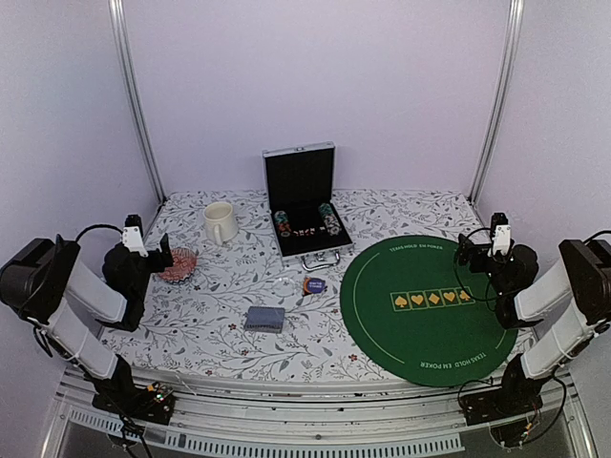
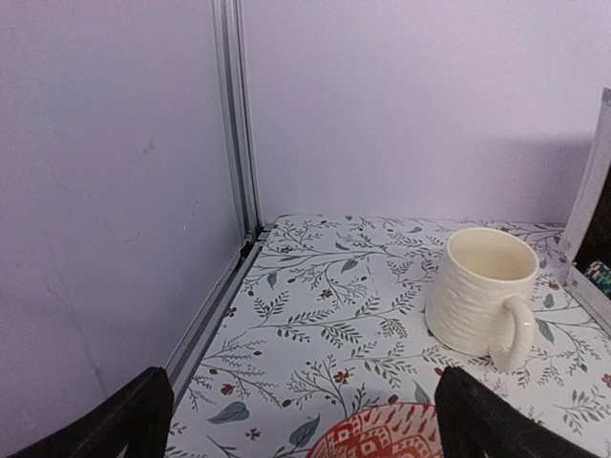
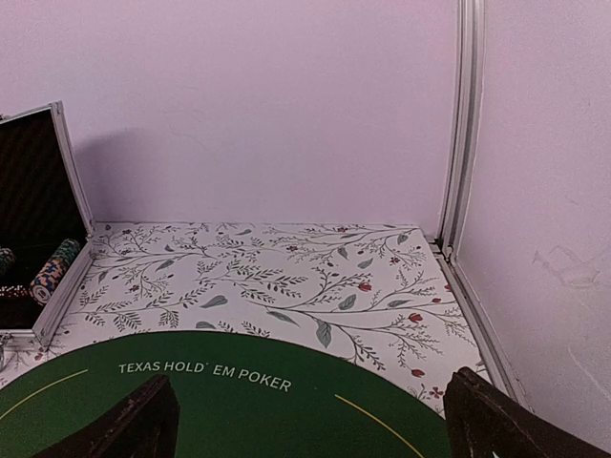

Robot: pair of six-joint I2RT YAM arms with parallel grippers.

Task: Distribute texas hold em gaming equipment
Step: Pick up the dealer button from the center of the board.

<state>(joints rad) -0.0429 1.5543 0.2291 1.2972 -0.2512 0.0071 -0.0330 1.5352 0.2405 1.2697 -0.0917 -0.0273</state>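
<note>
You've got a cream ribbed ceramic mug (image 1: 220, 223) (image 2: 480, 291) upright at the back left of the white floral-patterned desk (image 1: 220, 305), its handle turned to the near side. A small red patterned dish (image 1: 179, 263) (image 2: 382, 434) sits nearer and left of it, not touching. Silver metal posts (image 1: 136, 100) (image 3: 462, 124) rise at both back corners against pale lilac walls (image 1: 315, 67).

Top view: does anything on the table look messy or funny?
Nothing is spilled or broken. The green poker mat seems to hang slightly over the near edge of the flowered cloth, and the card deck and button discs lie loose left of the mat.
</note>
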